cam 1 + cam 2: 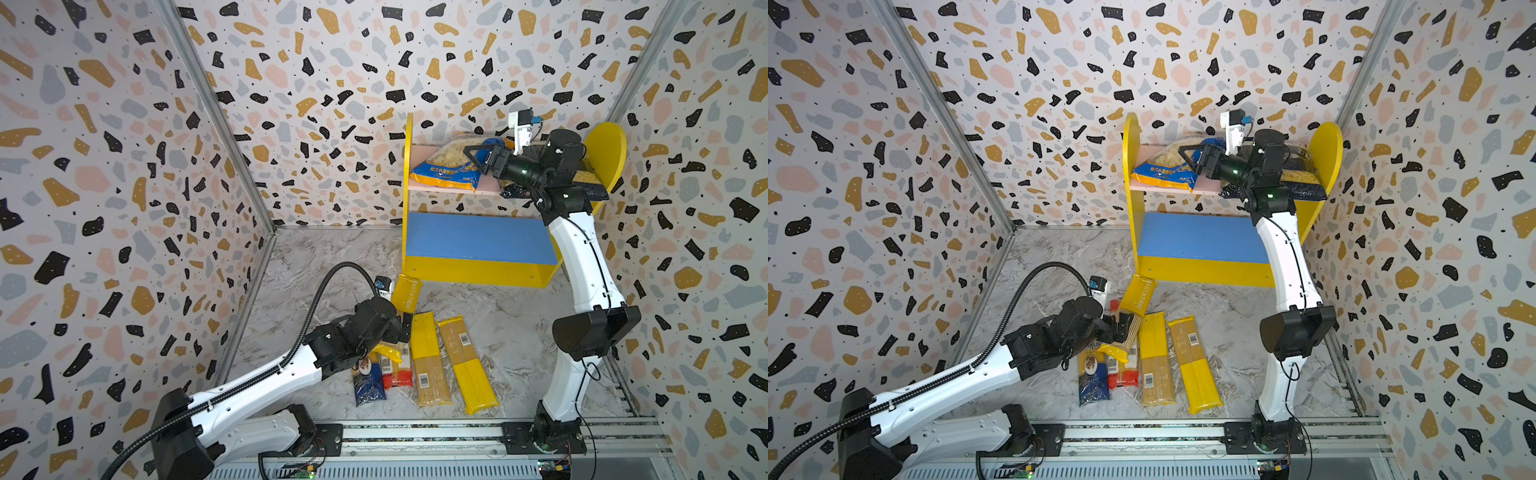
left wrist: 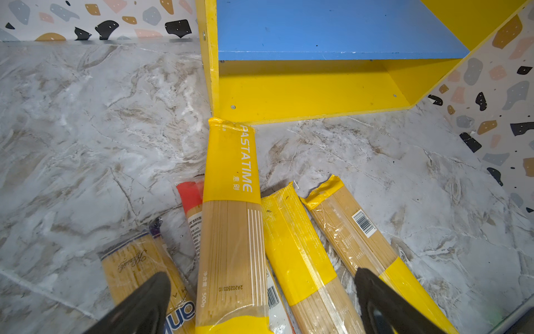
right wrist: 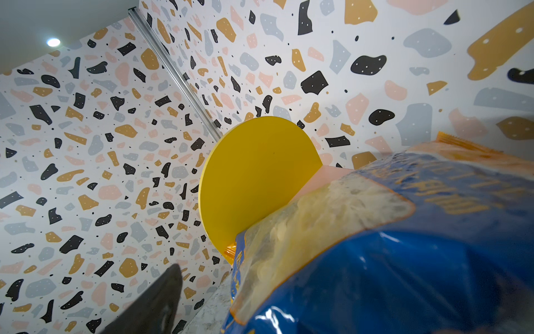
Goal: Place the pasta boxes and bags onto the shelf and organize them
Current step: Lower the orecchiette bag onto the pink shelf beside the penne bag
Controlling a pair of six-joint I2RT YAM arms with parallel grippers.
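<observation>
Two of the seven packs are on the small two-tier wooden shelf [image 1: 473,272] with yellow round-topped sides, which stands at the back edge of the marbled grey bench [image 1: 332,266]. The blue-and-orange orecchiette bag [image 1: 446,168] lies on the left part of the pink upper board [image 1: 449,189]. The large navy penne bag [image 1: 1304,183] fills the right part, half hidden by the right arm. The blue lower board [image 1: 478,237] bears nothing.

The right pincer [image 1: 473,160] hangs over the orecchiette bag with its jaws spread. In the right wrist view the one finger in sight is apart from the plastic, so I judge the bag released.

Five packs remain near the middle of the bench's front edge:
- the long yellow "PASTATIME" spaghetti pack [image 2: 231,231]
- two more long yellow spaghetti packs [image 1: 430,361] [image 1: 467,365]
- a slim red pack [image 1: 398,376]
- a slim blue-ended pack [image 1: 368,384]

The left pincer [image 2: 261,274] is wide open astride the "PASTATIME" pack and grips nothing. That pack looks like the next one to go.

The "PASTATIME" pack lies across the red pack and its neighbour, and its far end is just beside the shelf's front left corner. The right arm's white link [image 1: 582,257] crosses the shelf's right end. It may hinder access to the lower board until it moves clear.
</observation>
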